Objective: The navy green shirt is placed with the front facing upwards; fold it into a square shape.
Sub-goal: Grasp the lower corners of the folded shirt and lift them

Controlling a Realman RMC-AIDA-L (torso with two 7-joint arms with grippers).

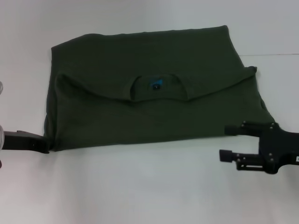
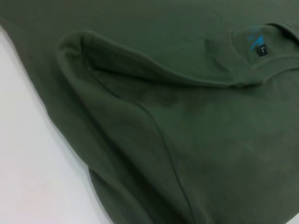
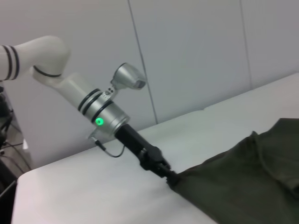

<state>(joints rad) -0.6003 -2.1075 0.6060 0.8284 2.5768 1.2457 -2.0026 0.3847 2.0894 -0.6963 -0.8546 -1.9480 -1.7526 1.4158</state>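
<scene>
Right gripper [image 1: 227,142] jaws wide, empty, beside navy green shirt [image 1: 154,107] — left gripper [image 3: 169,177] jaws pinching shirt corner.

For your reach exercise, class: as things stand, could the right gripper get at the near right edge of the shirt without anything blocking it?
Probably yes. The right gripper sits open at the navy green shirt, beside its near right edge, with its far finger already over the cloth. The left gripper is at the opposite near corner.
</scene>
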